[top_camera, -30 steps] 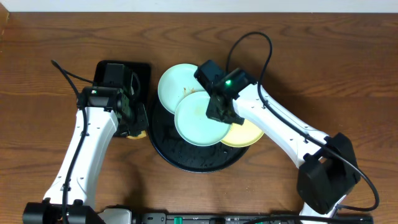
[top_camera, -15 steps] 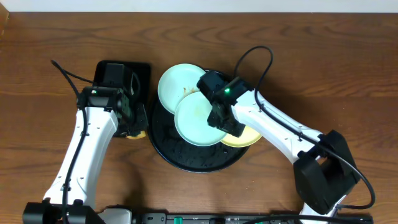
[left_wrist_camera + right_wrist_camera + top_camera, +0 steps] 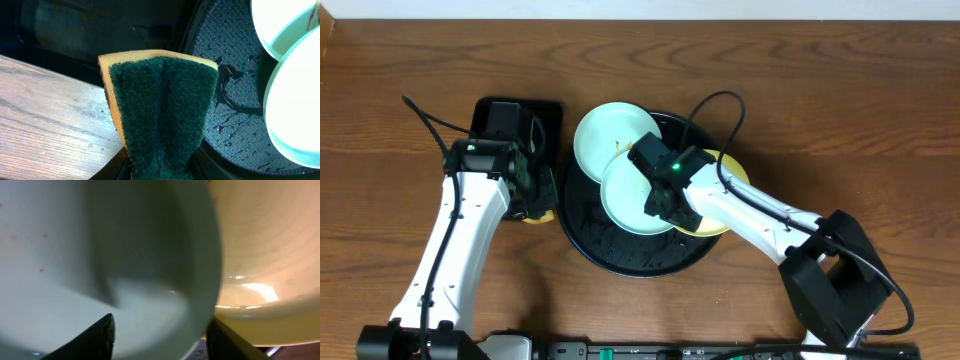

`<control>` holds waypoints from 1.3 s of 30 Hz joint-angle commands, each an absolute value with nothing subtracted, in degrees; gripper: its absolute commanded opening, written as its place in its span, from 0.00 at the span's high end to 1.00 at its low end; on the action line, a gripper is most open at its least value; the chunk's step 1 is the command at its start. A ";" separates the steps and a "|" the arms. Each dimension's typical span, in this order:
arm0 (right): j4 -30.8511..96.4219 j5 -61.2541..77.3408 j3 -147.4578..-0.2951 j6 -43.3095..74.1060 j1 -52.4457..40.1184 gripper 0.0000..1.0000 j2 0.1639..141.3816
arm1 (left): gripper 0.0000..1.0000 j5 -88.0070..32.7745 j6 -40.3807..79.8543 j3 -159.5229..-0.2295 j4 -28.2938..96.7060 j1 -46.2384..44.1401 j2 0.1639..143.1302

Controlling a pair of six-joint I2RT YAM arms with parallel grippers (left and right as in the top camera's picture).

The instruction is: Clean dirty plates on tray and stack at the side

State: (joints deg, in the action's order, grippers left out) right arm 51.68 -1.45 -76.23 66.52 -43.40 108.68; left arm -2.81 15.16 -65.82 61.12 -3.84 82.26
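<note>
Standing over the table, I see the round tray [image 3: 620,250] in the middle with one mint plate [image 3: 625,195] lying in it. The other mint plate [image 3: 605,140] overlaps the tray's far-left rim, and the yellow plate [image 3: 736,170] sits at the tray's right side, partly under the right arm. Compared with a second ago, that arm has swung lower and leftward, so more of the yellow plate shows beyond it. The right gripper [image 3: 657,205] now sits at the right edge of the middle mint plate. The plates lie about where they were, and the left arm has not budged. The left gripper [image 3: 530,200] hangs just left of the tray, near the small tray [image 3: 510,115]. From the left wrist, the left gripper [image 3: 160,170] is clamped on a sponge [image 3: 160,110], green scouring face toward the camera, over the seam between the table [image 3: 45,125] and the wet tray [image 3: 235,75]. The small tray [image 3: 90,30] lies behind, and both mint plates [image 3: 300,110] [image 3: 285,20] show at the right. From the right wrist, the right gripper [image 3: 160,330] has its jaws apart, straddling the mint plate's [image 3: 100,255] rim without pinching it. One finger is inside that rim, and the other is toward the yellow plate [image 3: 260,245].
</note>
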 commanded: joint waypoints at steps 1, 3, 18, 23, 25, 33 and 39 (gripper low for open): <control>50.30 -1.89 -75.00 67.79 -43.97 0.45 108.47 | 0.70 -2.11 14.81 -66.57 61.49 -3.55 82.37; 49.19 -1.85 -74.06 68.97 -43.97 0.44 108.47 | 0.70 -2.11 14.81 -66.57 61.69 -3.55 82.37; 44.53 -2.61 -69.89 69.76 -43.97 0.89 108.47 | 0.70 -2.11 14.81 -66.57 62.41 -3.55 82.37; 43.64 -4.27 -69.89 66.15 -43.97 0.99 108.47 | 0.70 -2.11 14.81 -66.57 62.54 -3.55 82.37; 43.33 -5.80 -69.89 64.42 -43.97 0.98 108.47 | 0.70 -2.11 14.81 -66.57 62.54 -3.55 82.37; 42.83 -9.78 -70.19 59.29 -43.90 0.98 108.20 | 0.70 -2.11 14.81 -66.57 62.54 -3.55 82.37; 42.83 -10.98 -72.03 55.61 -43.92 0.98 108.14 | 0.69 -2.11 14.83 -66.57 62.54 -3.55 82.37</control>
State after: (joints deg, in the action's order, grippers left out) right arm 42.26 -6.02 -71.24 59.07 -43.46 108.22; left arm -2.81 15.16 -65.82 62.39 -3.84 82.26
